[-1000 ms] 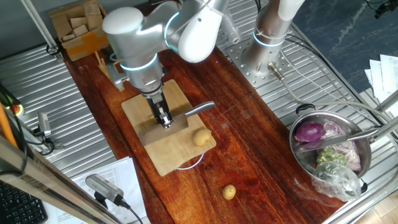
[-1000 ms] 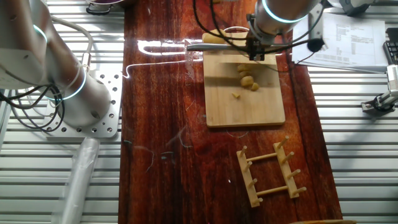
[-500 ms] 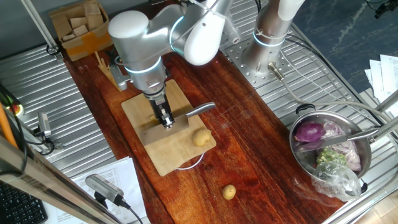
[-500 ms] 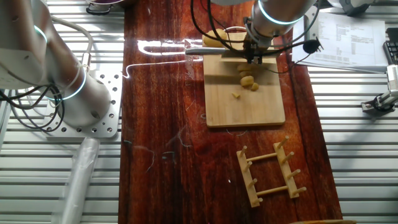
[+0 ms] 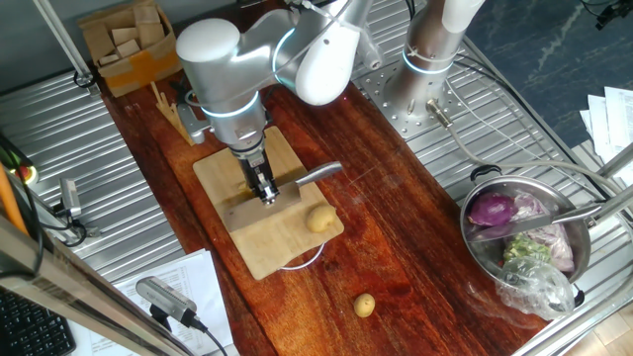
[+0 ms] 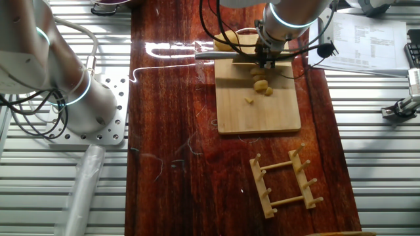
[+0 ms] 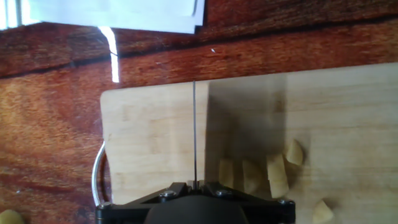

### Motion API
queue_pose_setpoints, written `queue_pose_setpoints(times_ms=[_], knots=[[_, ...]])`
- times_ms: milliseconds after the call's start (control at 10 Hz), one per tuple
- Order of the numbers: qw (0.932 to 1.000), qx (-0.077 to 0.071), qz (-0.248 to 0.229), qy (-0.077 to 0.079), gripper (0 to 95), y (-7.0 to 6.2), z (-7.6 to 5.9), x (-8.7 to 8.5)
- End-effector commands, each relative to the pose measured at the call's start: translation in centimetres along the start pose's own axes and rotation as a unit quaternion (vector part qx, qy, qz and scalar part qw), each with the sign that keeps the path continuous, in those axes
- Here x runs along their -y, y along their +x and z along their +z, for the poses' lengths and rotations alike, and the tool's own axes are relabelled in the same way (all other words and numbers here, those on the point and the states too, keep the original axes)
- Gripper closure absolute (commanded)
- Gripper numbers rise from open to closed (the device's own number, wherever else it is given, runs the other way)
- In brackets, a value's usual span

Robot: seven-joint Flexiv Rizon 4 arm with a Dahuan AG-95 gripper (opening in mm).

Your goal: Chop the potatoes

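One fixed view showed the gripper [image 5: 265,195] clamped on a knife [image 5: 318,175] over the board [image 5: 267,232], a whole potato [image 5: 319,219] at the board's 3 o'clock edge and another [image 5: 364,305] off it at 5 o'clock. The other fixed view had cut pieces [image 6: 262,84] just below the blade. In the hand view, the blade [image 7: 194,134] stood edge-on, pieces [image 7: 261,174] at its 4 o'clock.

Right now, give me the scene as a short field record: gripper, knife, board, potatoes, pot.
gripper: shut on knife
knife: held over the board, blade edge-on in hand view
cutting board: on the wooden table top
cut potato pieces: on the board beside the blade
whole potato: on the board's edge
small potato: off the board, on the table
pot: holds the purple onion
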State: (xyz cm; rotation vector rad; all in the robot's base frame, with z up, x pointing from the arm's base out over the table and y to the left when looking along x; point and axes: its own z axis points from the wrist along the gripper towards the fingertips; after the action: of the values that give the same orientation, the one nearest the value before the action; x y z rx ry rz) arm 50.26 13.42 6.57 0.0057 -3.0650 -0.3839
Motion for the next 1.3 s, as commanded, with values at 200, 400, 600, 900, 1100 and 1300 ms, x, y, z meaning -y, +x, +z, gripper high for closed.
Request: queue_pose_setpoints(times_ms=[200, 400, 600, 900, 1100, 1300], knots=[[1.0000, 0.001, -0.004, 0.002, 76.0, 0.0, -0.1, 0.2], [1.0000, 0.000, -0.008, 0.004, 76.0, 0.0, -0.3, 0.4], [0.9999, 0.001, -0.009, 0.007, 76.0, 0.0, -0.3, 0.7], [0.9999, 0.000, -0.013, 0.009, 76.0, -0.1, -0.5, 1.1], [0.9998, 0.000, -0.018, 0.012, 76.0, -0.1, -0.7, 1.5], [0.9998, 0.002, -0.017, 0.013, 76.0, 0.0, -0.7, 1.7]])
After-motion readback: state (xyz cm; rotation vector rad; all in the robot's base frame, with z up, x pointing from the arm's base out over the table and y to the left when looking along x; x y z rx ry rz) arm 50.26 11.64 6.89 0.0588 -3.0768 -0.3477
